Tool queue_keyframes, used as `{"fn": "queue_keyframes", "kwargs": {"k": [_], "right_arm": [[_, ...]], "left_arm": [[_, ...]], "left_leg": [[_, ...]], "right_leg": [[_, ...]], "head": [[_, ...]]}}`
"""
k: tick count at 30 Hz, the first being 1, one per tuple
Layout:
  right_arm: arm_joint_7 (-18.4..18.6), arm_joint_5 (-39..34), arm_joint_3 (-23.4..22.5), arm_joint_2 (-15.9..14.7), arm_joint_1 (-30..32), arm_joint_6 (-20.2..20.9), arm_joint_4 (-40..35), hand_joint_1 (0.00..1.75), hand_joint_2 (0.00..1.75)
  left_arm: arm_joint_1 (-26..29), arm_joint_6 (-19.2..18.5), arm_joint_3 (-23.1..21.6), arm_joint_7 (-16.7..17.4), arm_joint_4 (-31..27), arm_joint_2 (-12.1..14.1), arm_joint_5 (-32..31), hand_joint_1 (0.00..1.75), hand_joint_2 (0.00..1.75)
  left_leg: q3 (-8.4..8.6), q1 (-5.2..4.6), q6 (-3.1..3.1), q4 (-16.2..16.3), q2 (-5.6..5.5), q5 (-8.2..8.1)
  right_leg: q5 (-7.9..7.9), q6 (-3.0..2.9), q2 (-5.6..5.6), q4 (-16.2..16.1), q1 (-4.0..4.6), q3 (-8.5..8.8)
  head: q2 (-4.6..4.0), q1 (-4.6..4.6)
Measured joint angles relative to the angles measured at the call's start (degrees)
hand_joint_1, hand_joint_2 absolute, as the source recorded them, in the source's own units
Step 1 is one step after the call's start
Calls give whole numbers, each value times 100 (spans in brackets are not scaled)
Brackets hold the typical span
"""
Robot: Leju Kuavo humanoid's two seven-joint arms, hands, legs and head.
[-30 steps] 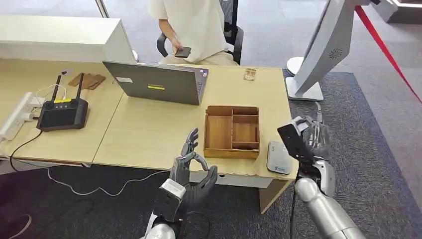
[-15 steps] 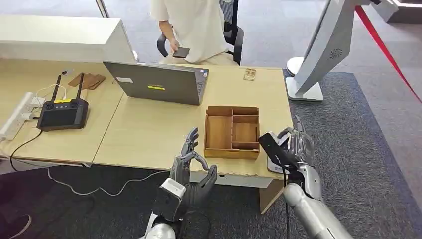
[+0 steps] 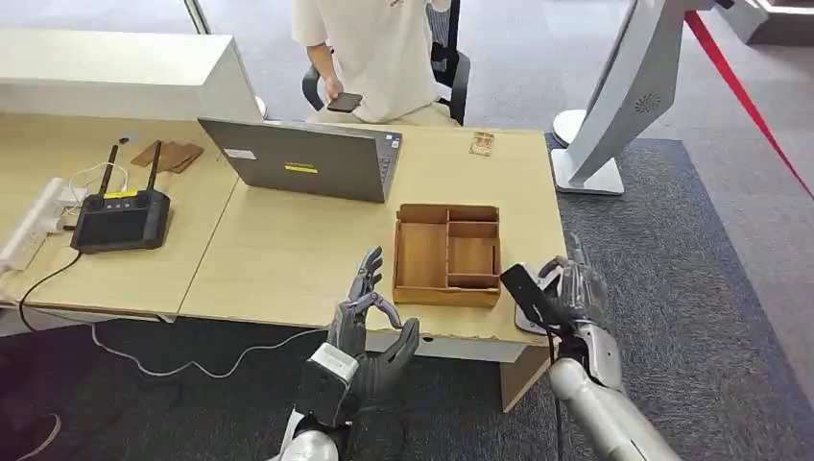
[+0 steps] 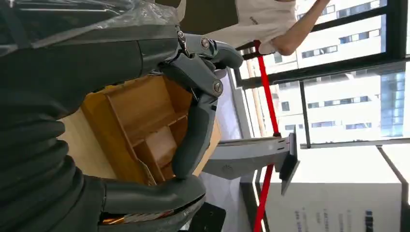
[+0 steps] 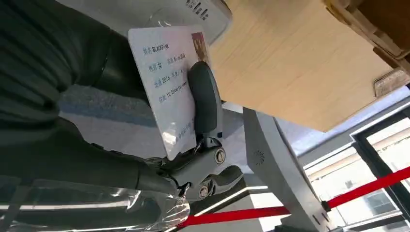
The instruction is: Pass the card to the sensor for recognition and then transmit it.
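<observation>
While the right hand (image 3: pixel 574 293) is gripping the card (image 3: pixel 526 296) in the head view, it is now hovering low over the table's (image 3: pixel 288 259) near right corner, having dropped and swung inward from its higher, outer position a second ago; the white card is now held close to the grey sensor (image 3: pixel 531 322), just beside the wooden tray (image 3: pixel 447 254). This is suggesting that the recognition step is under way or about to begin, with the handover not yet started. The left hand (image 3: pixel 370 331) is waiting below the table edge with its index finger curled towards the thumb and nothing in it, unmoved over the same interval, while a seated person (image 3: pixel 370 48) across the table is looking at a phone (image 3: pixel 344 102). Turning to the left wrist view, the left hand (image 4: pixel 145 121) is showing its index finger curled to meet the thumb, holding nothing, with the tray (image 4: pixel 140 125) behind them. Turning to the right wrist view, the index finger is pressing the card's (image 5: pixel 167 82) white printed face against the thumb behind it, and the sensor's (image 5: pixel 203 14) pale casing is sitting near the card's far edge on the table (image 5: pixel 290 72).
</observation>
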Motion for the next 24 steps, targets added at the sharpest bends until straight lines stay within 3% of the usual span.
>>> {"fn": "queue_keyframes", "kwargs": {"k": [24], "right_arm": [[-208,-328,-11,26,222,-17,236,175,175]], "left_arm": [[70,0,0,76,-35,2,-101,0,175]], "left_leg": [[0,0,0,0,1,0]], "right_leg": [[0,0,0,0,0,0]], "head": [[0,0]]}}
